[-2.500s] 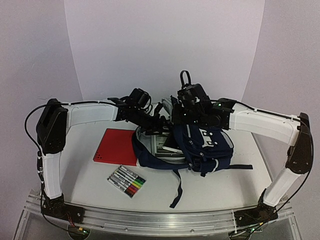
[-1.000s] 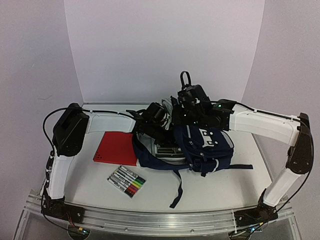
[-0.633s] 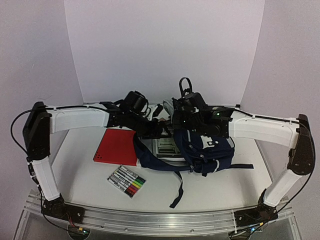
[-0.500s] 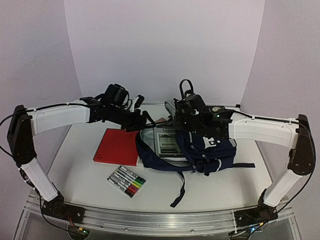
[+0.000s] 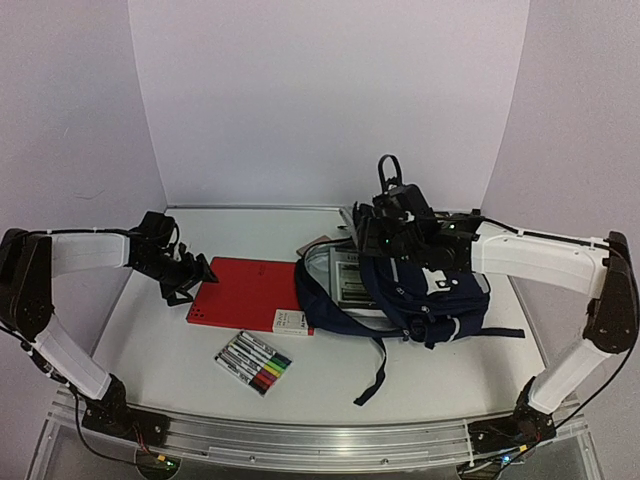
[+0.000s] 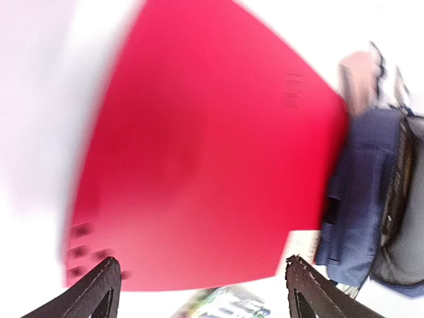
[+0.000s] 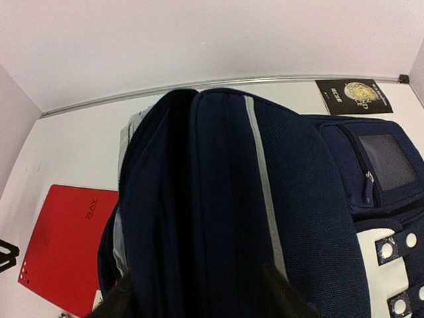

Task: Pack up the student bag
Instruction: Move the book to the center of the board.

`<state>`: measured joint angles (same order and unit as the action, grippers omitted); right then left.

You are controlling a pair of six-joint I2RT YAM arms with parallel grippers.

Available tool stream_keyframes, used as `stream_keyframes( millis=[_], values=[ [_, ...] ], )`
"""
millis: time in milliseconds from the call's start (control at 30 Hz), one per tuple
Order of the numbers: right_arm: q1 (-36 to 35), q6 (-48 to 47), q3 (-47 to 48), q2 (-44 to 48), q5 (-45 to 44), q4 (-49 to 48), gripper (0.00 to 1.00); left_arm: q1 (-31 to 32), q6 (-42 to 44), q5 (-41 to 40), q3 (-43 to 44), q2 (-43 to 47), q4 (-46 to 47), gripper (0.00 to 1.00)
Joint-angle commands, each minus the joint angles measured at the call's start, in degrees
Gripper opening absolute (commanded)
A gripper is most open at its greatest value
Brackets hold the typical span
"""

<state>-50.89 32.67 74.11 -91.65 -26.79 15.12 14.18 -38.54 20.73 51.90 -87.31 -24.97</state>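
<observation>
The student bag [image 5: 425,290], navy with white piping, lies at the right of the table with its mouth facing left and a printed book [image 5: 350,275] inside it. My right gripper [image 5: 385,225] is at the bag's top edge. In the right wrist view the bag [image 7: 298,199] fills the middle and right of the frame, and the right gripper [image 7: 199,308] stands open with a fold of the fabric between its spread fingers. My left gripper [image 5: 190,275] hovers open and empty over the left edge of a red notebook [image 5: 240,293]. In the left wrist view the left gripper [image 6: 202,291] has the red notebook [image 6: 199,165] below it.
A pack of coloured markers [image 5: 253,362] lies in front of the notebook. A small white box [image 5: 292,321] sits at the notebook's near right corner. A dark strap [image 5: 378,365] trails toward the front edge. A dark card [image 7: 352,96] lies behind the bag.
My left arm has pulled back out of the bag to the left and opened, leaving the book inside. The right gripper has opened. The bag has shifted slightly right.
</observation>
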Motion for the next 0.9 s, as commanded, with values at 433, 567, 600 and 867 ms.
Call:
stream_keyframes(
  millis=[433,567,600,867],
  values=[
    [-13.02,11.99,-4.12,-3.55,24.45,-12.18,0.76,-5.35,-3.42,-3.26,-10.59,3.75,7.35,0.90],
    [-13.05,15.28,-3.51,-9.65,26.35,-14.15,0.74,-5.31,-3.12,-0.68,-11.14,2.41,10.36,0.89],
    [-13.05,15.82,-3.20,-11.00,26.32,-14.15,0.74,-5.34,-3.15,0.10,-11.31,2.08,11.14,0.88],
    [-13.03,19.49,-1.71,-19.05,24.62,-13.24,0.72,-5.34,-1.52,2.85,-10.15,-0.61,11.66,0.82]
  ],
)
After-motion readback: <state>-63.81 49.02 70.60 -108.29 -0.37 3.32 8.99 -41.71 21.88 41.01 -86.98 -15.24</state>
